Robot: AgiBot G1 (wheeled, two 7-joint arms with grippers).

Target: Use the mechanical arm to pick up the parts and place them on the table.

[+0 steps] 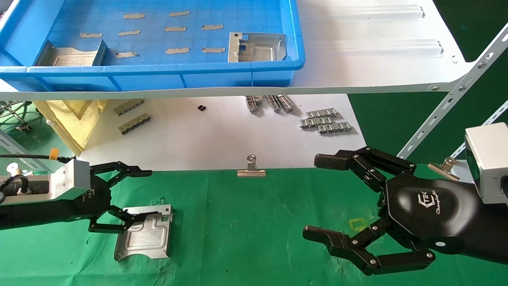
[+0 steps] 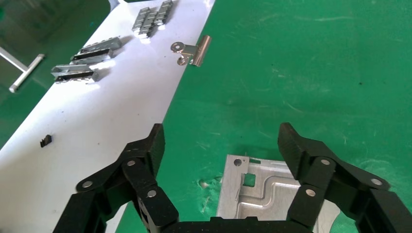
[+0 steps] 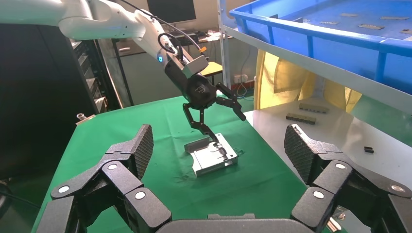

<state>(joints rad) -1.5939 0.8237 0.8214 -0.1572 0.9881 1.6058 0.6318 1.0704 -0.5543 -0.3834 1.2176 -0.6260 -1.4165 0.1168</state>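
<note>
Head view: left gripper (image 1: pixel 119 198) hangs spread over a part (image 1: pixel 145 232) lying flat on the table (image 1: pixel 246 230), at 8 o'clock; one fingertip (image 1: pixel 137 219) sits over its top edge. Right gripper (image 1: pixel 337 198), at 4 o'clock, is spread wide, empty. Two parts (image 1: pixel 256 47) remain in the bin (image 1: pixel 158 75) at 12.

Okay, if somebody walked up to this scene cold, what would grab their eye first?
Probably the big glossy black two-fingered right hand, spread open over the bright green cloth table. Next, the left hand, open over a silver stamped sheet-metal plate lying flat on the cloth. Above, a blue plastic tray on the white shelf holds two more plates.
</note>
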